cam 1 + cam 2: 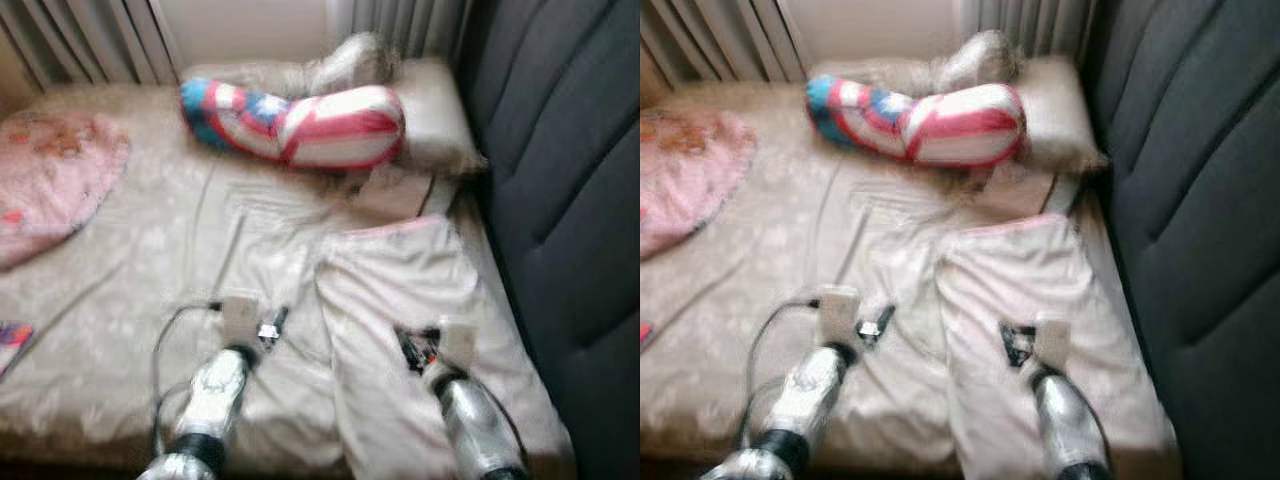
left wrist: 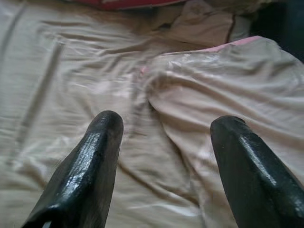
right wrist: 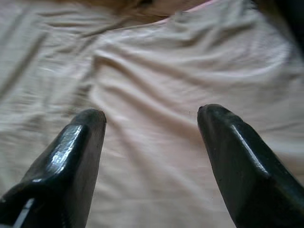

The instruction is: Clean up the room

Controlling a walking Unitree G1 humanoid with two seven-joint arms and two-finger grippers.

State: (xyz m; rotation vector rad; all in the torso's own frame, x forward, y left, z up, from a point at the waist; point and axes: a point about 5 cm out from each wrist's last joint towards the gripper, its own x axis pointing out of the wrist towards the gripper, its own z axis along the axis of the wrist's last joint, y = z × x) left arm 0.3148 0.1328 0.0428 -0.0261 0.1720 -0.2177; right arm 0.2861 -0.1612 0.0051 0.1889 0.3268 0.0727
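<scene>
Both arms are reaching out over a bed covered in a rumpled beige sheet. The left gripper is hanging with its fingers spread wide above the sheet, near the bed's front edge. The right gripper is likewise gaping, empty, over a folded blanket lying along the right edge beside the dark headboard. A striped bolster is resting across the far edge against a pillow in the far right corner. A pink cushion is lying at the left edge. Bare sheet is stretching between cushion and blanket.
</scene>
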